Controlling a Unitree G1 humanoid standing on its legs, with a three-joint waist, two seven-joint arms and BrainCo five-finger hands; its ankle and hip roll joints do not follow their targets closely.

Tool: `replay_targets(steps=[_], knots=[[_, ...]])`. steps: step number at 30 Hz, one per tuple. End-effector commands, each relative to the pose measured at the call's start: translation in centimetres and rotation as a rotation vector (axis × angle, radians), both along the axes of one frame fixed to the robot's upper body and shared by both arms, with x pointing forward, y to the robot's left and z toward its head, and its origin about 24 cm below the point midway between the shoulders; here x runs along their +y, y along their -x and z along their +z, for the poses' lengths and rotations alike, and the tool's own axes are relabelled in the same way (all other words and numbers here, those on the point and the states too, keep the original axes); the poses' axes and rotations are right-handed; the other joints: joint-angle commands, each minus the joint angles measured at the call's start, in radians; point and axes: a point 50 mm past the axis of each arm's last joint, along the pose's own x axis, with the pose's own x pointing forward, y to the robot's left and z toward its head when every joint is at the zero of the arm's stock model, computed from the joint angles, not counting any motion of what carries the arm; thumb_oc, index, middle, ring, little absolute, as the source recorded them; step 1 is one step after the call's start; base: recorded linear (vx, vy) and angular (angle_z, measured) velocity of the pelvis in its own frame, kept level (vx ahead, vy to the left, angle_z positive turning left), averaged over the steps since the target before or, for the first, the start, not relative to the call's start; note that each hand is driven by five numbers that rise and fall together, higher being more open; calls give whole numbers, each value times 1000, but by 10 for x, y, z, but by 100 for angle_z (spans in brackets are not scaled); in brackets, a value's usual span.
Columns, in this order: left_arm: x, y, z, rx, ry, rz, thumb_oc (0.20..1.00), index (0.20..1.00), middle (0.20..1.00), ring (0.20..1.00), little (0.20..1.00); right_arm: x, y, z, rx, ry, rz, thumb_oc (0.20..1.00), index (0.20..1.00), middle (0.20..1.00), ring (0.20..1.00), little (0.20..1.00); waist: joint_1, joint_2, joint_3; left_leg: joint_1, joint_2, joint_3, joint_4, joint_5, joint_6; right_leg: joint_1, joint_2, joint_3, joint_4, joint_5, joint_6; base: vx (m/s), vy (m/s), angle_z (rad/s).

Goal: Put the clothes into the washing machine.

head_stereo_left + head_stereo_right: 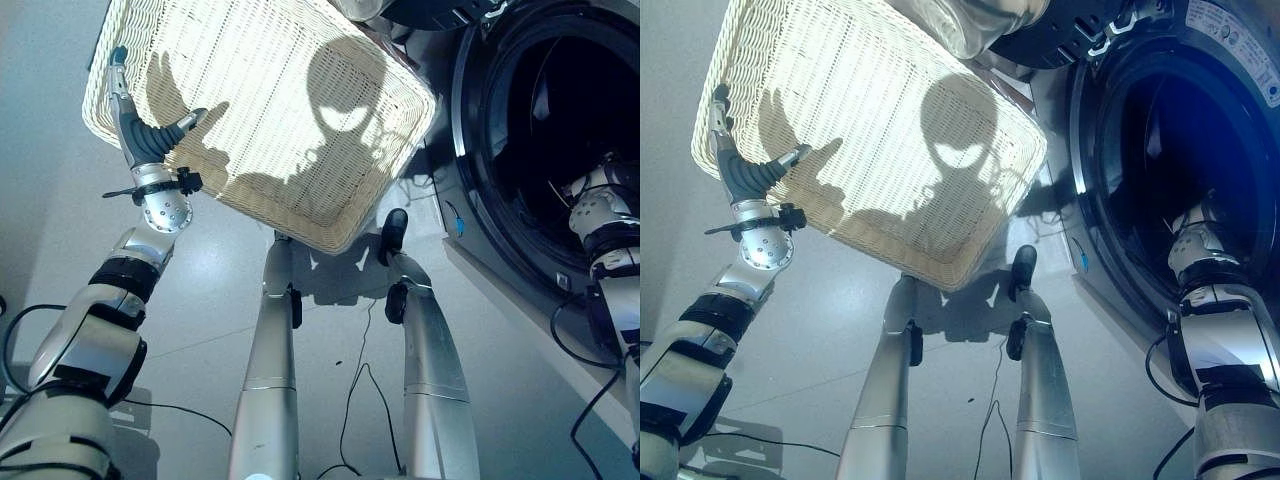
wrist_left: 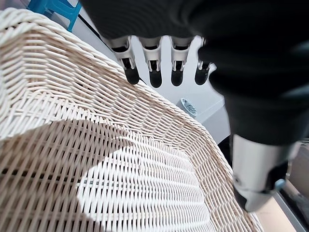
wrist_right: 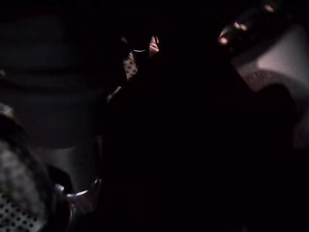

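— Two hands were at work; where was each?

— The left hand (image 1: 150, 135) stood over the near rim of the wicker basket (image 1: 890, 120), fingers (image 2: 155, 72) straight and side by side, thumb held apart. Their dark tips reached just past the woven edge, with open air beyond them. The right hand (image 1: 598, 205) was sunk past its wrist into the washing machine (image 1: 1230, 60); whether its fingers were spread or curled could not be told in the dark.

— And the clothes?

— I could make out none in the basket, only bare weave beneath the left fingers. Inside the drum (image 1: 585, 110) it was too dark to tell.

— The materials?

— The basket was pale, ribbed cane, rectangular with rounded corners and sloping walls, tilted. The machine's opening was a round, smooth dark ring, wide around the right wrist.
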Motion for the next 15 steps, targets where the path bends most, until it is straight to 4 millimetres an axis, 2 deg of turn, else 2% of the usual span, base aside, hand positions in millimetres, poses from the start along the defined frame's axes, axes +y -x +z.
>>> replay_targets(steps=[1,3,4,7,15], knots=[[-15,-3,12,-85,83,-29,1000,1000,1000,1000,1000,-31,40,62,169,427,-284,1000,1000,1000,1000,1000,-13,-26,-18,46,-72,60,122,-204,45,117,91,-30,-247,145,60,-30,34,1],[-18,-3,16,-97,84,-33,1000,1000,1000,1000,1000,-18,33,70,214,522,-302,1000,1000,1000,1000,1000,-14,-20,-18,33,-75,61,120,-196,47,103,90,-29,-249,152,60,-29,36,1],[-19,-3,14,-92,88,-33,1000,1000,1000,1000,1000,-15,29,67,255,573,-289,1000,1000,1000,1000,1000,-15,-18,-18,43,-73,64,123,-208,47,110,91,-28,-241,140,62,-28,30,1],[-20,-3,17,-106,93,-36,1000,1000,1000,1000,1000,-2,21,67,298,695,-271,1000,1000,1000,1000,1000,-18,-13,-18,28,-74,68,121,-197,47,95,89,-28,-241,145,62,0,0,0],[-26,-2,11,-120,96,-39,1000,1000,1000,1000,1000,42,0,44,444,1023,-206,1000,1000,1000,1000,1000,-28,-8,-18,27,-73,81,127,-210,47,87,87,-25,-230,130,66,0,0,0]])
